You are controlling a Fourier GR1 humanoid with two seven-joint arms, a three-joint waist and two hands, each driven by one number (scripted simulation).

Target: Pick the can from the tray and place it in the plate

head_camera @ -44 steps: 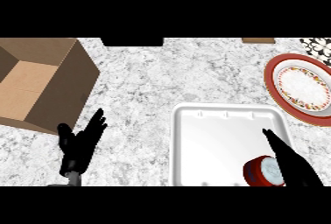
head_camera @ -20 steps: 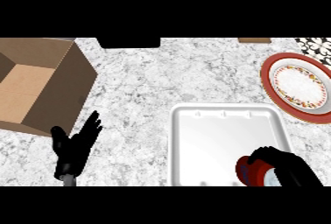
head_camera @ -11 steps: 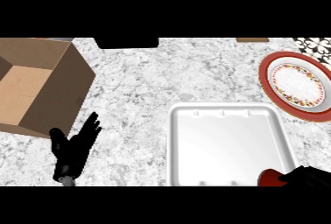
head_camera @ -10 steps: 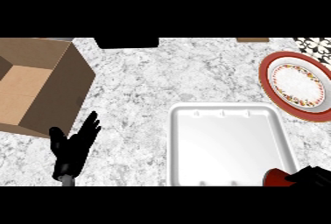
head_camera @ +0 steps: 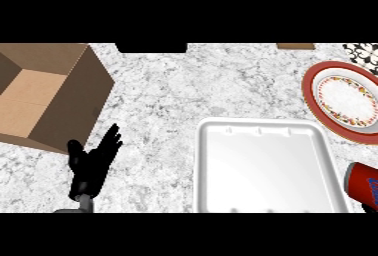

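Head view: marble counter (head_camera: 170, 95); left hand (head_camera: 92, 162) spread; right hand partly seen.

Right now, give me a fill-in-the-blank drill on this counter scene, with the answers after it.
1. The white tray holds ___.
2. The red can shows at the view's ___ edge, beside the tray.
3. The open cardboard box stands on the ___ side of the counter.
4. The left hand rests with its fingers ___.
The plate bears no can.

Answers: nothing; right; left; straight
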